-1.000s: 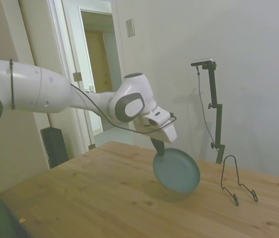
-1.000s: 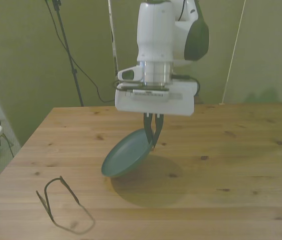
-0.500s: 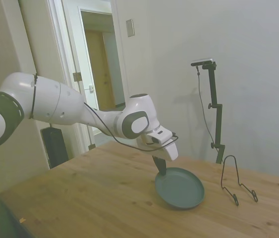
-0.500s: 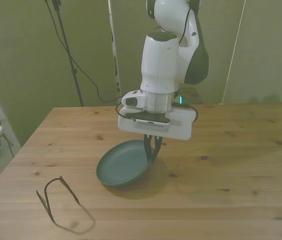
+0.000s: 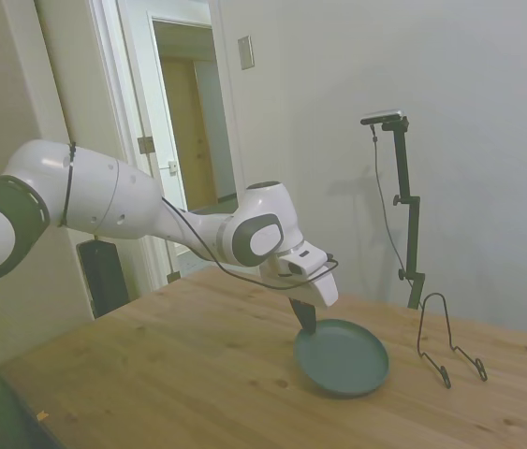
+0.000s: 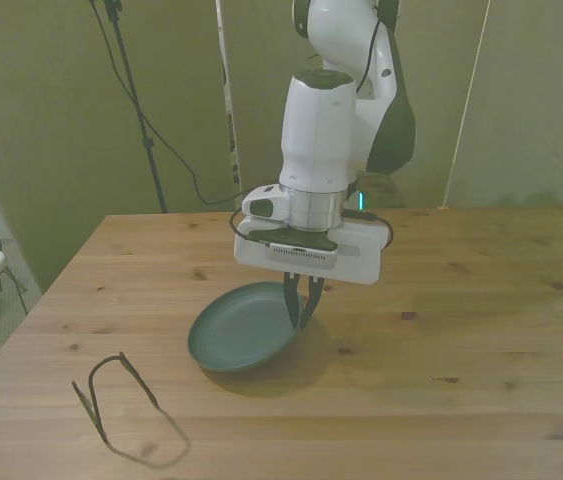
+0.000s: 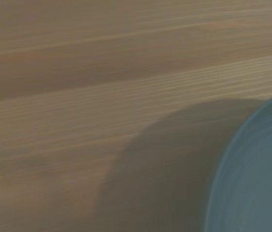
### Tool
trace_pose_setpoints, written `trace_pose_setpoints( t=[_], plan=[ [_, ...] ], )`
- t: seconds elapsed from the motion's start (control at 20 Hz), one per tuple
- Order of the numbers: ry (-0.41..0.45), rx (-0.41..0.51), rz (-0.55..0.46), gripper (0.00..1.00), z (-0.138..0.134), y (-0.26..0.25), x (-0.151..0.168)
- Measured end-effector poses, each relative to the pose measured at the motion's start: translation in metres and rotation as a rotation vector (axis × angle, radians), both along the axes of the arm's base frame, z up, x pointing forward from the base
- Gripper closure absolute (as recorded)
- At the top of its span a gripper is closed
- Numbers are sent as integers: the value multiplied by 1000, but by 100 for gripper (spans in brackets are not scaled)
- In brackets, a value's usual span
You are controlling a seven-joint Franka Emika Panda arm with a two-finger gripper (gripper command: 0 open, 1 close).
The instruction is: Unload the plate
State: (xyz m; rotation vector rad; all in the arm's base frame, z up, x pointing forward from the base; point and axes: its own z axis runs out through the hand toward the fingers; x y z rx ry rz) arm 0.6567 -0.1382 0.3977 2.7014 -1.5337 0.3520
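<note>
gripper grips plate rim | wire stand apart | table

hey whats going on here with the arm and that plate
The arm's gripper is shut on the rim of the plate, holding it low over the wooden table, nearly flat with one edge at or near the surface. The wire stand sits empty, off to the front view's left.

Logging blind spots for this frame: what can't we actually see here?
- Plate underside: hidden in both room views, so whether it lies fully flat on the table is unclear.
- Gripper contact with the rim: too small in the side view.
- Wrist view: blurred, most of the plate cut off by the picture's edge.
- Stand: absent from the wrist view.
</note>
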Motion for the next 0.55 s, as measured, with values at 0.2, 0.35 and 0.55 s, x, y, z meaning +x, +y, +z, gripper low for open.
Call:
trace_pose_setpoints(
  t=[0.2,0.35,0.55],
  plan=[
    [0,0,-1,0,0,-1,0],
    [-18,-1,-3,0,11,-2,-1],
    [-43,30,-17,0,49,-5,-12]
  ],
)
